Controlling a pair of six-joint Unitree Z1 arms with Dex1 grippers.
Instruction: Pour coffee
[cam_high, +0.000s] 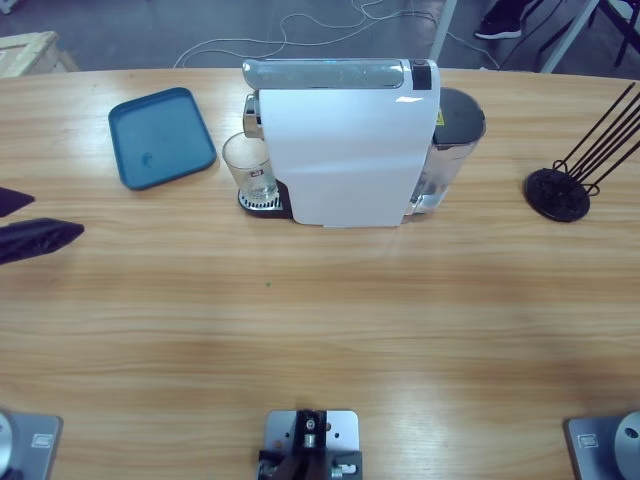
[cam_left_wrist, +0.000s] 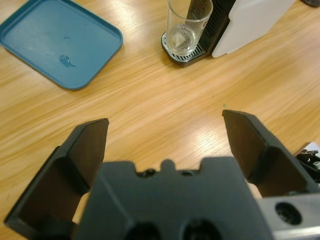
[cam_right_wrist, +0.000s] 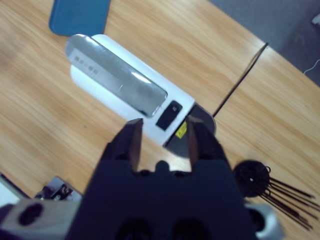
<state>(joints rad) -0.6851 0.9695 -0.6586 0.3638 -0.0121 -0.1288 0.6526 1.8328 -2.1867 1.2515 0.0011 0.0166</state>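
The left gripper (cam_left_wrist: 165, 145) hangs with its 2 black jaws spread wide over bare, glossy wood-grain table (cam_high: 320, 330), holding nothing. Beyond it, a small clear glass (cam_left_wrist: 187, 27) stands on the ribbed drip grate of the smooth white coffee machine (cam_high: 345, 145), beside a flat blue tray (cam_left_wrist: 57, 42) with rounded corners; it holds no coffee. The right gripper (cam_right_wrist: 162, 142), jaws narrowly parted and empty, looks down on the machine's silver lid; a black wire rack (cam_high: 565, 185) stands well apart.

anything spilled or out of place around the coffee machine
No spill shows on the table. The glass stands upright on the coffee machine drip grate. The only oddity is a small dark smudge on the blue tray.
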